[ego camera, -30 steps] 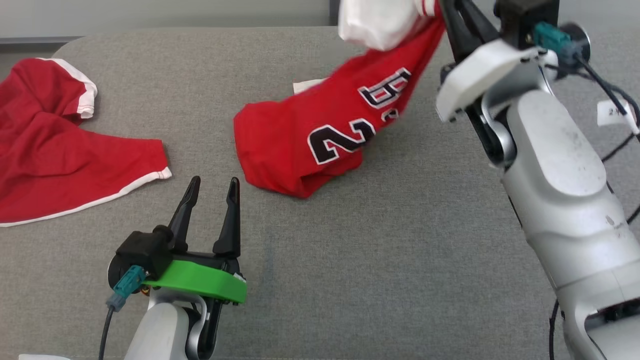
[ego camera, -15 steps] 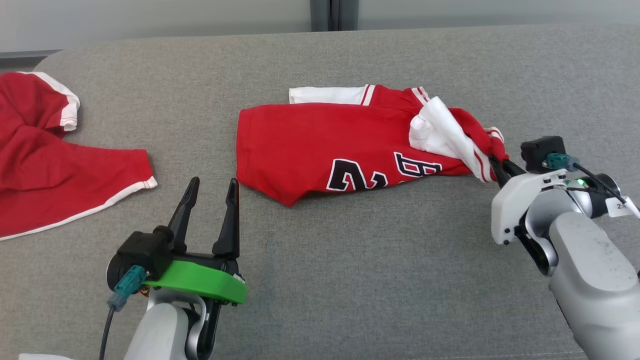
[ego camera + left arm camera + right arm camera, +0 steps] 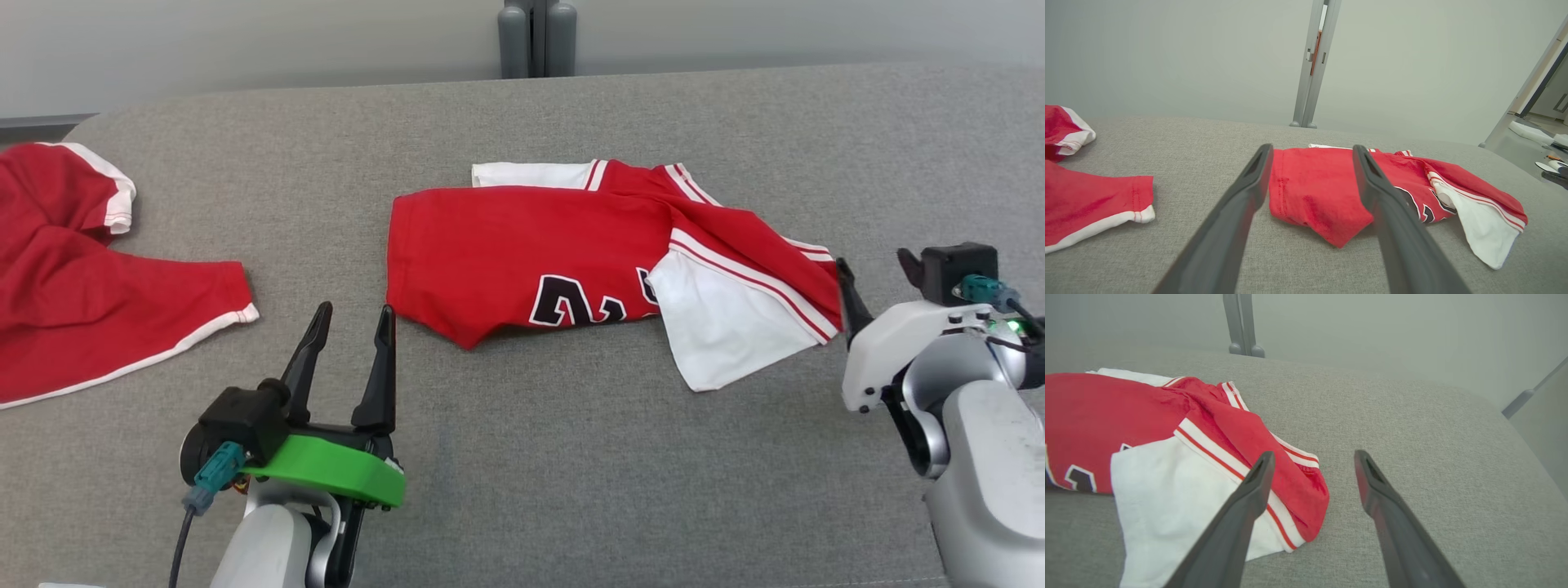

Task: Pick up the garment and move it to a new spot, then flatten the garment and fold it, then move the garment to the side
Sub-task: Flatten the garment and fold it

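One stage of three looks finished, as far as you can judge from here: the garment [image 3: 522, 261] lies on the worktop [image 3: 571, 474] about midway between its left and right edges, nearer the far edge, and neither claw holds it. Your right gripper [image 3: 872, 261] stands with its fingers apart just beside the garment's right end, with nothing between them. Your left gripper [image 3: 355, 309] is spread wide too, near the front-left corner of the cloth and not touching it. Flattening, folding and the move aside are all left to you — the right end is rumpled, a white panel [image 3: 718, 339] is turned out under a striped red flap, and the black number is partly covered.

The head view gives you the whole layout, including a second red garment [image 3: 90, 278] at the worktop's left edge, well apart from the first. The left wrist view adds what the head view flattens: the near hem comes to a sagging point between the fingers. The right wrist view shows you the striped hem bunched beside that gripper's left finger — and bare worktop out to the right edge.
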Controlling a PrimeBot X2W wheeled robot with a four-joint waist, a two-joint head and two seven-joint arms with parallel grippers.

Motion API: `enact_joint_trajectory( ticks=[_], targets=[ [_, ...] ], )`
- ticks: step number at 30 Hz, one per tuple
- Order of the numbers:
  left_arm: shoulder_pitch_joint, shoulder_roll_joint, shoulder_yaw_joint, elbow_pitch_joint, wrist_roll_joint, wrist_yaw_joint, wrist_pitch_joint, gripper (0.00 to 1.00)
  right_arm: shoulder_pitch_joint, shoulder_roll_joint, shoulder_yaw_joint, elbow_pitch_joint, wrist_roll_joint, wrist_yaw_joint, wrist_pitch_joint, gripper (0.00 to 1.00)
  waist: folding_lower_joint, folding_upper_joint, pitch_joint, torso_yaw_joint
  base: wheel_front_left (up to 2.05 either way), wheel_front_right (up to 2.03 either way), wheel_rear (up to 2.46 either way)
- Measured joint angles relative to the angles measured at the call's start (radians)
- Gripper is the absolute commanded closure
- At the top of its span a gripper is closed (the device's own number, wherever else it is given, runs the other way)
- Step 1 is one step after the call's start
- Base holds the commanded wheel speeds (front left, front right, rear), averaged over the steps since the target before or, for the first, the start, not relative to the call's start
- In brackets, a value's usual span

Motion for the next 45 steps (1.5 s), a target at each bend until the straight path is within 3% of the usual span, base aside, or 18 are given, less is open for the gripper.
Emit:
enact_joint_trajectory(
  ticks=[6, 11, 16, 24, 34, 35, 36, 37, 45],
  targets=[
    [0.0, 0.0, 0.005, 0.0, 0.0, 0.0, 0.0, 0.0, 0.052, 0.042, 0.076, -0.156, -0.007, 0.0, 0.076, 0.0, 0.0, 0.0, 0.0, 0.012, 0.0, 0.0, 0.0],
    [0.0, 0.0, 0.008, -0.001, 0.0, 0.0, 0.0, 0.0, 0.057, 0.077, 0.104, -0.163, -0.016, 0.0, 0.158, 0.0, 0.0, 0.0, 0.005, 0.02, 0.0, 0.0, 0.0],
    [-0.003, -0.001, 0.004, -0.002, 0.0, 0.0, 0.0, 0.0, 0.093, 0.12, 0.023, -0.121, -0.041, 0.0, 0.25, 0.0, 0.0, 0.0, 0.011, 0.034, 0.0, 0.0, 0.0],
    [-0.011, -0.001, 0.006, -0.011, 0.0, 0.0, 0.0, 0.0, 0.083, 0.148, -0.152, -0.1, -0.127, 0.0, 0.239, 0.0, 0.0, 0.0, 0.04, 0.042, 0.0, 0.0, 0.0],
    [-0.035, 0.006, 0.0, -0.027, 0.003, 0.0, 0.0, 0.0, -0.022, 0.161, -0.22, 0.068, -0.135, 0.0, 0.244, 0.0, 0.0, 0.0, 0.093, 0.049, 0.0, 0.0, 0.0],
    [-0.037, 0.006, 0.0, -0.028, 0.003, 0.0, 0.0, 0.0, -0.033, 0.159, -0.223, 0.081, -0.135, 0.0, 0.24, 0.07, 0.0, 0.0, 0.097, 0.05, 0.0, 0.0, 0.0],
    [-0.039, 0.006, -0.001, -0.028, 0.003, 0.0, 0.0, 0.0, -0.043, 0.156, -0.224, 0.09, -0.136, 0.0, 0.236, 0.84, 0.0, 0.0, 0.1, 0.051, 0.0, 0.0, 0.0],
    [-0.042, 0.007, -0.001, -0.028, 0.003, 0.0, 0.0, 0.0, -0.055, 0.153, -0.226, 0.102, -0.136, 0.0, 0.233, 1.0, 0.0, 0.0, 0.104, 0.052, 0.0, 0.0, 0.0],
    [-0.053, 0.01, -0.003, -0.031, 0.003, 0.0, 0.0, 0.0, -0.127, 0.086, -0.267, 0.14, -0.192, 0.001, 0.177, 1.0, 0.0, 0.0, 0.128, 0.067, 0.0, 0.0, 0.0]
  ],
)
